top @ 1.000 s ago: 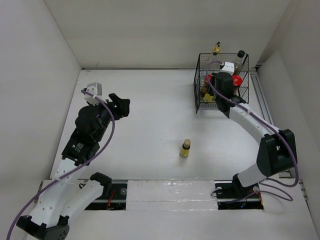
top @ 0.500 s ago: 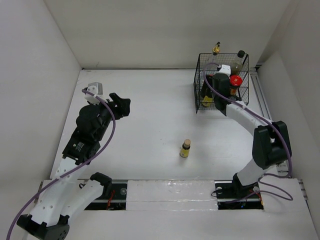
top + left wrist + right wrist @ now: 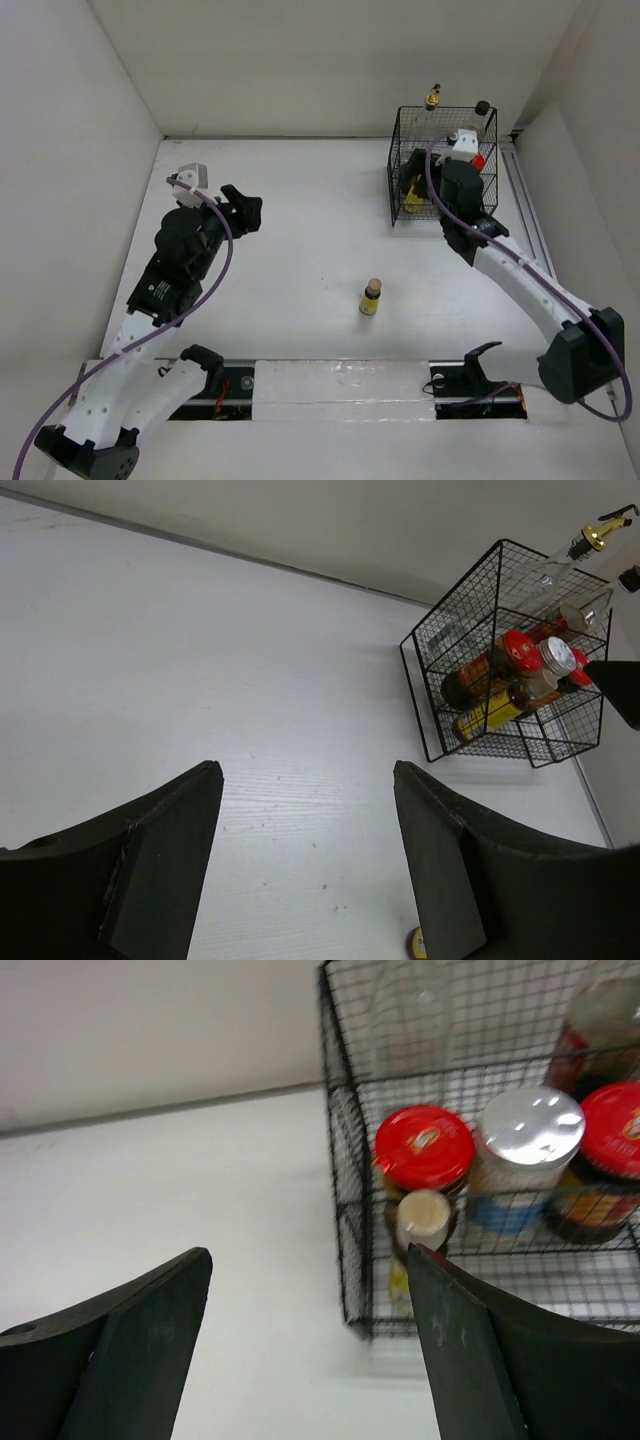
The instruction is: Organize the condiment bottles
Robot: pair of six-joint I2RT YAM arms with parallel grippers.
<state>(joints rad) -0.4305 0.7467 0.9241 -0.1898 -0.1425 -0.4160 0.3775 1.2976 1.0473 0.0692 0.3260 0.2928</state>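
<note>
The black wire basket (image 3: 397, 150) at the back right holds the condiment bottles: a tall clear gold-capped bottle (image 3: 433, 97), a black-capped bottle (image 3: 482, 108), two red-lidded jars (image 3: 423, 1147) (image 3: 612, 1120), a silver-lidded shaker (image 3: 527, 1125) and a small yellow bottle (image 3: 423, 1220). Another small yellow bottle (image 3: 371, 297) stands alone mid-table. My right gripper (image 3: 308, 1252) hovers open and empty above the basket's near left corner (image 3: 345, 1160). My left gripper (image 3: 305, 770) hangs open over bare table at the left (image 3: 245, 210), far from the basket (image 3: 460, 630).
White walls close in the table at the left, back and right. The basket sits close to the right wall and a rail along the table's right edge (image 3: 528, 200). The lone yellow bottle's cap (image 3: 413, 942) shows by my left gripper's right finger.
My right gripper has opened and risen out of the basket, and its arm has swung out to the right. The left arm has not moved.
</note>
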